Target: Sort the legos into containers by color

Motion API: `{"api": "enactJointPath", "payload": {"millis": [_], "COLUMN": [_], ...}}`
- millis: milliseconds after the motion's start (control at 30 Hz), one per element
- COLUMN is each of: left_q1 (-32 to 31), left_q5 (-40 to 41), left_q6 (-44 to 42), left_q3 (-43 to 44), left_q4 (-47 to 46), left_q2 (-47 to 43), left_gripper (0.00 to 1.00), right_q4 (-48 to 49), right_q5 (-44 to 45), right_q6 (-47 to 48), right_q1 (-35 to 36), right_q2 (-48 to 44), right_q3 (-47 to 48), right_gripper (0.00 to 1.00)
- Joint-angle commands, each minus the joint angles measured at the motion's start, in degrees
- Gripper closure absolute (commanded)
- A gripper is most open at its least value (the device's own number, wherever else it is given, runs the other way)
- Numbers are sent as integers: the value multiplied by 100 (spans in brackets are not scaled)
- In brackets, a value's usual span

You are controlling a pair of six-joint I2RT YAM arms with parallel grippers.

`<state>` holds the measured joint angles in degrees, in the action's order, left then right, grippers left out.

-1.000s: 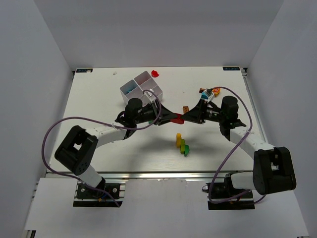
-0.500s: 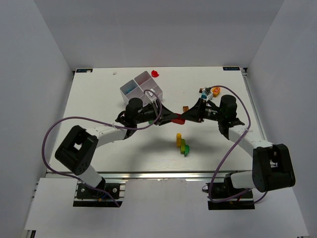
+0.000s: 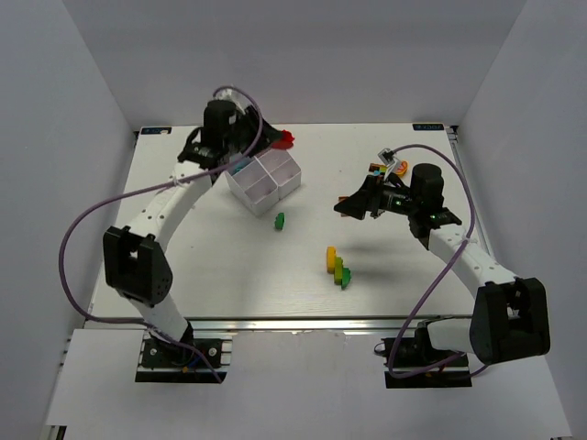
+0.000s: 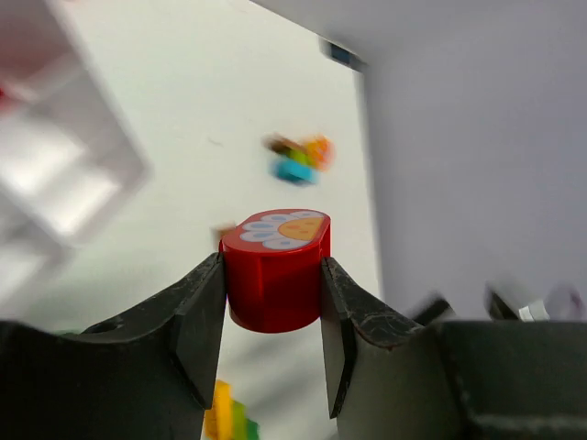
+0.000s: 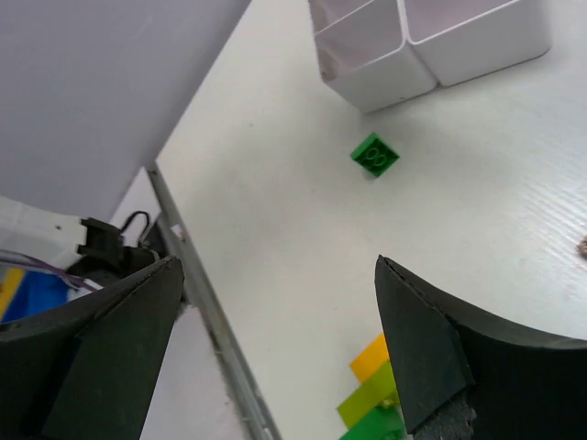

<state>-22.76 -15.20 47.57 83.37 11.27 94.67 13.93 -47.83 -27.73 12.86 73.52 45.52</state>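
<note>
The left tool (image 4: 272, 295) pinches a small red rounded plastic brick (image 4: 275, 266) by its smooth sides, probably light, stiff and slick, while the right tool (image 5: 275, 293) gapes empty.

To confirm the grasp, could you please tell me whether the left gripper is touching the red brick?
Touching. The left wrist view shows the left gripper clamping the red brick between both fingers.

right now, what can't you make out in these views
- Tray: in top view the left arm covers its back cells; blurred in left wrist view.
- Red brick: sides hidden by the left fingers, left wrist view.
- Far bricks: blurred, shapes unclear.
- Yellow-green stack: cut off by right wrist view's bottom edge.
</note>
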Motion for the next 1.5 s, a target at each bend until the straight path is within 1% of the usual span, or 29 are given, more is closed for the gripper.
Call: {"api": "enactJointPath", "payload": {"millis": [0, 33, 67, 100, 133, 200, 233, 333, 467, 667, 900, 1033, 1100, 1267, 1367, 1400, 1467], "left_q1": [219, 246, 281, 281, 290, 325, 325, 334, 369, 378, 378, 378, 369, 360, 325, 325, 317], "left_q5": [1428, 1711, 1879, 2202, 2319, 2390, 2399, 2539, 2671, 2935, 2909, 2891, 2961, 3269, 3357, 3348, 3287], "left_q6": [-617, -618, -609, -557, -521, -416, -381, -231, -169, -187, -143, -108, -90, -81, -90, -99, -99], "left_q3": [1595, 2021, 2451, 3256, 3647, 4351, 4902, 5303, 4909, 4767, 4574, 4373, 4293, 4258, 4109, 4073, 4073], "left_q4": [2487, 2825, 3098, 3597, 3811, 4206, 4278, 4367, 4147, 3910, 3558, 3207, 3049, 3066, 2926, 2908, 2925], "left_q2": [638, 1171, 1446, 1710, 2217, 2651, 2992, 3232, 3172, 3206, 3145, 3013, 2908, 2943, 2899, 2890, 2916], "left_gripper": [100, 100, 100, 100, 100, 100, 100, 100, 100, 100, 100, 100, 100, 100, 100, 98, 85], "right_q4": [-497, -488, -479, -488, -479, -471, -471, -462, -409, -356, -347, -356, -365, -347, -339, -339, -330], "right_q5": [283, 292, 292, 301, 310, 284, 275, 266, 283, 248, 222, 213, 213, 187, 187, 187, 178], "right_q6": [751, 760, 777, 795, 839, 848, 874, 874, 892, 874, 839, 830, 830, 813, 813, 813, 804], "right_q1": [-29, -21, -29, -21, -21, -21, -21, -29, -21, -29, -21, -29, -21, -21, -29, -21, -29], "right_q2": [-118, -127, -118, -127, -136, -136, -136, -171, -180, -180, -250, -259, -241, -188, -180, -180, -188], "right_q3": [247, 256, 265, 265, 265, 273, 273, 273, 212, 159, 54, 19, 19, 71, 80, 80, 71], "right_gripper": [10, 11, 10, 10, 11, 11, 11, 11, 11, 11, 11, 11, 11, 11, 11, 11, 11]}}
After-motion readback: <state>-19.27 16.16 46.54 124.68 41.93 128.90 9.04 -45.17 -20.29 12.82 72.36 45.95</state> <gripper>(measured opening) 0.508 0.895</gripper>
